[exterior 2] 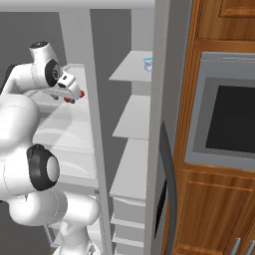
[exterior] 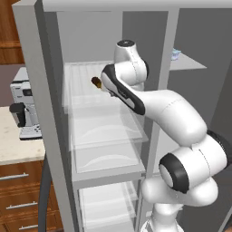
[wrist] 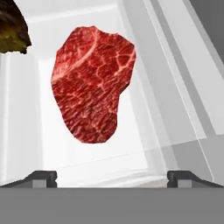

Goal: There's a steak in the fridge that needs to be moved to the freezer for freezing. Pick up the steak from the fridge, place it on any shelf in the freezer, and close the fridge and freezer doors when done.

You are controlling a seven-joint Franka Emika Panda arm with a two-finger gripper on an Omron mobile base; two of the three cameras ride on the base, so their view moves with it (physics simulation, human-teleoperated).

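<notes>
The steak (wrist: 92,83), a bright red marbled slab, lies flat on a clear glass shelf (wrist: 153,109) of the fridge (exterior: 104,118). My gripper (wrist: 112,178) hovers over it, open, with the fingertips (wrist: 41,178) wide apart and nothing between them. From the right base view the gripper (exterior 2: 73,95) sits just above the shelf, with red bits of the steak (exterior 2: 67,100) peeking out beneath it. The freezer (exterior 2: 132,124) stands to the right, its solid grey shelf (exterior 2: 130,67) bare apart from one small item. Both doors stand open: the fridge door (exterior: 29,54) and the freezer door (exterior 2: 159,124).
A dark brown oblong item (exterior: 96,82) lies on the same glass shelf beside the steak, also the brown item (wrist: 11,30). A small blue-white container (exterior 2: 148,64) sits on the top freezer shelf. A coffee machine (exterior: 25,104) stands on the counter at left; a built-in oven (exterior 2: 224,114) at right.
</notes>
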